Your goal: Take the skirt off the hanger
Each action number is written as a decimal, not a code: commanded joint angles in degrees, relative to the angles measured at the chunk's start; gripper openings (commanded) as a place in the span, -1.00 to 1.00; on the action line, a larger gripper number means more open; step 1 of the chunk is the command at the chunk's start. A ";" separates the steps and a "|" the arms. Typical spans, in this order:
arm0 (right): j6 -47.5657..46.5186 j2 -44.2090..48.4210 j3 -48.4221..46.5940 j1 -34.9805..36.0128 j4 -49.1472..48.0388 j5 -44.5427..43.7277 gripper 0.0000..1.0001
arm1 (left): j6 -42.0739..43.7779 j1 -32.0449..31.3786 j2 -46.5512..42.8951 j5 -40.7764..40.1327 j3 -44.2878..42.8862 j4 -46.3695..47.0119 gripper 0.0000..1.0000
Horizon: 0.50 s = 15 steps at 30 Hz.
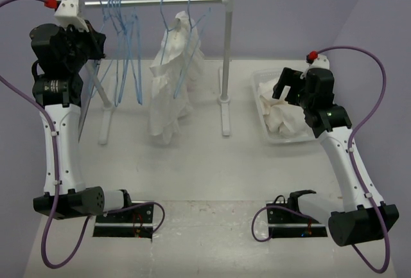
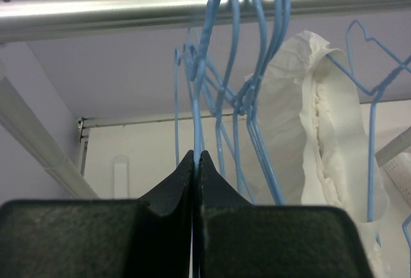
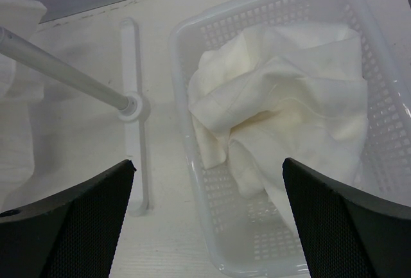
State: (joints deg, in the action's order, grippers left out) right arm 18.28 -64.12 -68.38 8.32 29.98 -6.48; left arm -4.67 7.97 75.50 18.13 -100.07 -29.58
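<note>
Walls (image 1: 289, 8): pale lavender, plain, on the back and both sides of your top view. Table (image 1: 212, 169): white, matte, scuffed and speckled toward the near edge. At the back of it stands a clothes rack (image 1: 226, 53) with white posts on flat white feet and a silver rail (image 1: 149, 0) across the top, capped by a white ball. Light is even and soft; you get only faint shadows.

Left arm (image 1: 59, 143) and right arm (image 1: 347, 162) show white links, black joints, purple cables (image 1: 383, 79); left hand (image 2: 196, 159) and right hand (image 3: 209, 162) are black.
</note>
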 commanded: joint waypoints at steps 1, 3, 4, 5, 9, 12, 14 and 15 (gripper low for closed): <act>-1.14 0.48 0.00 0.21 -2.03 -0.90 0.98 | -3.68 0.29 -0.62 -6.69 0.23 1.99 -1.00; -1.14 0.22 0.09 0.21 -2.03 -0.90 0.98 | -5.17 0.29 -0.80 -10.04 1.01 2.33 -1.00; -1.14 0.13 0.00 0.21 -2.03 -0.99 0.98 | -5.44 0.29 -0.71 -10.65 1.63 2.60 -1.00; -1.32 0.05 -0.09 0.12 -2.03 -0.99 0.98 | -5.70 0.29 -0.71 -10.75 1.72 2.69 -1.00; -1.41 -0.57 -0.26 0.21 -1.77 -1.17 0.98 | -6.14 0.29 0.69 -10.22 1.90 2.25 -1.00; -1.41 -0.75 -0.53 0.21 -1.41 -1.17 0.98 | -6.84 0.29 0.09 -10.92 4.26 1.46 -1.00; -1.41 -0.48 -0.61 0.21 -1.59 -0.99 0.98 | -7.11 0.29 -0.71 -11.36 5.67 1.72 -0.60; -1.41 -0.48 -0.61 0.21 -1.50 -0.99 0.98 | -6.94 0.29 -1.58 -11.36 6.46 1.72 -0.47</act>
State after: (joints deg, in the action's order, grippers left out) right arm 17.89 -64.55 -68.36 8.32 29.85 -6.50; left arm -10.37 7.97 75.81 8.16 -95.48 -29.54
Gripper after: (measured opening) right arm 0.990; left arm 0.231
